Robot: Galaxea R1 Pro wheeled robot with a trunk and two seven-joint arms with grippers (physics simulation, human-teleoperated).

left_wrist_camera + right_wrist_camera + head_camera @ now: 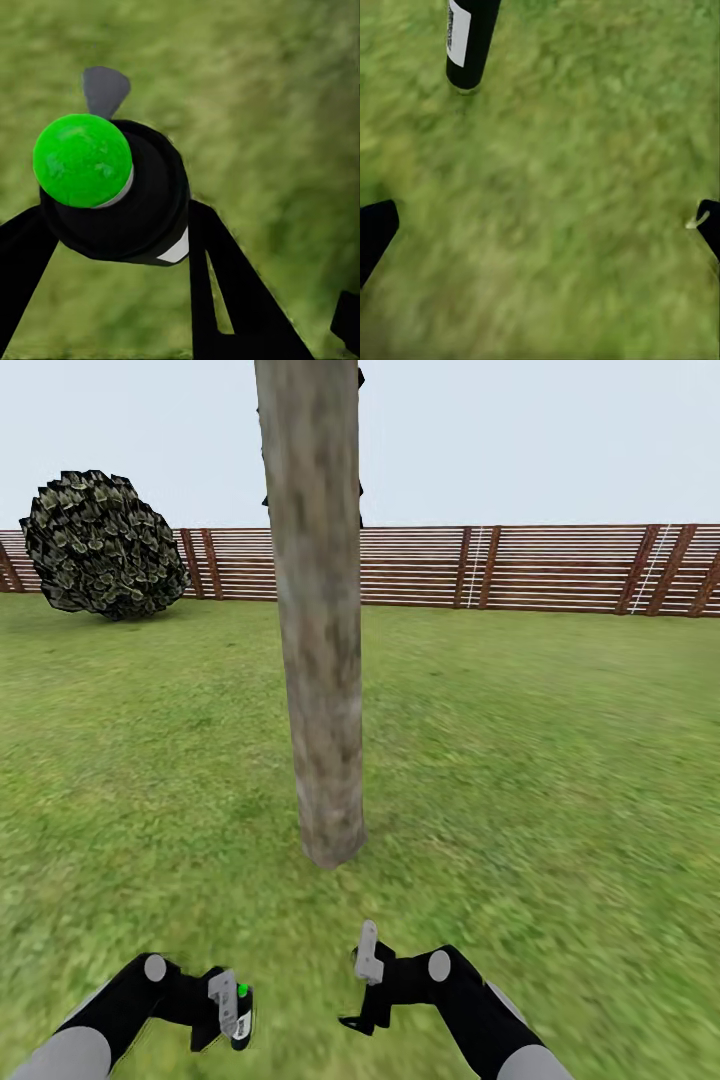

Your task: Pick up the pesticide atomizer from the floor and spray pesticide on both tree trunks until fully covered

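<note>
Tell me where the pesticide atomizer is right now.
Head view, low left: the pesticide atomizer sits clamped in the left gripper, above grass, short of the tree trunk.

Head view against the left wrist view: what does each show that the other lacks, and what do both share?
Only the head view shows the tree trunk rising from the lawn, the fence, a shrub and the open right gripper. Only the left wrist view shows the atomizer close up from one end, with a bright green cap facing the camera, between the left gripper fingers. Both show that atomizer in the left gripper, and grass.
</note>
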